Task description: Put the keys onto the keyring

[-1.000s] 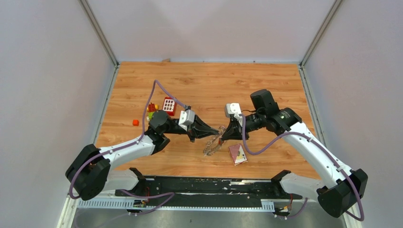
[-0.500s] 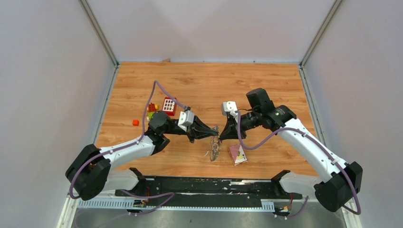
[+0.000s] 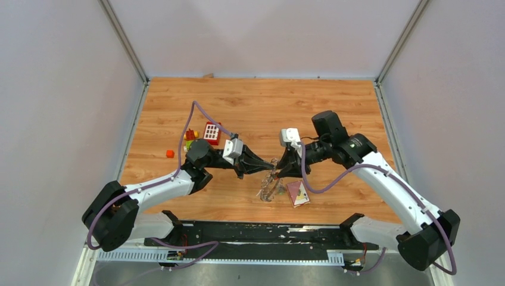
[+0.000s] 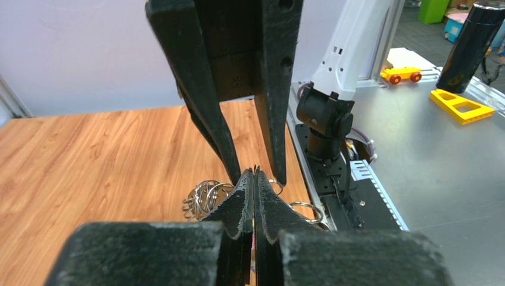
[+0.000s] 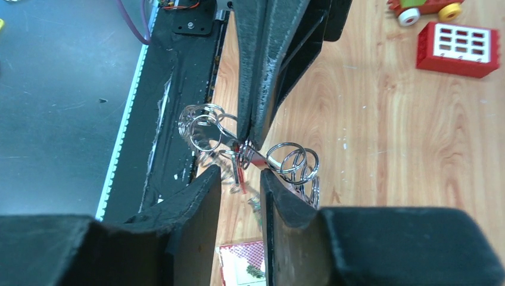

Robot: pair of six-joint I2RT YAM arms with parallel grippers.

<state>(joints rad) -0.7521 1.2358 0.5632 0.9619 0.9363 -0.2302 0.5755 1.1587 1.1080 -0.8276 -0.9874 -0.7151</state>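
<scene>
From above, a wood-grain desk (image 3: 256, 107) sits boxed in by plain pale walls with metal posts at the far corners. The left pincer (image 3: 270, 168) and right pincer (image 3: 277, 171) meet tip to tip near its middle. The keyring (image 3: 267, 188), a tangle of silvery wire split rings, dangles beneath them beside a maroon square card (image 3: 298, 193), and a red block with white squares (image 3: 211, 132) lies well to the left. The left wrist view adds the room past the desk edge, a grey metal surface (image 4: 429, 167) carrying a yellow toy car (image 4: 402, 74), and shows the left pincer clenched tight on the rings. Both wrist views show the right pincer's jaws parted and released, with the rings just ahead of them.
</scene>
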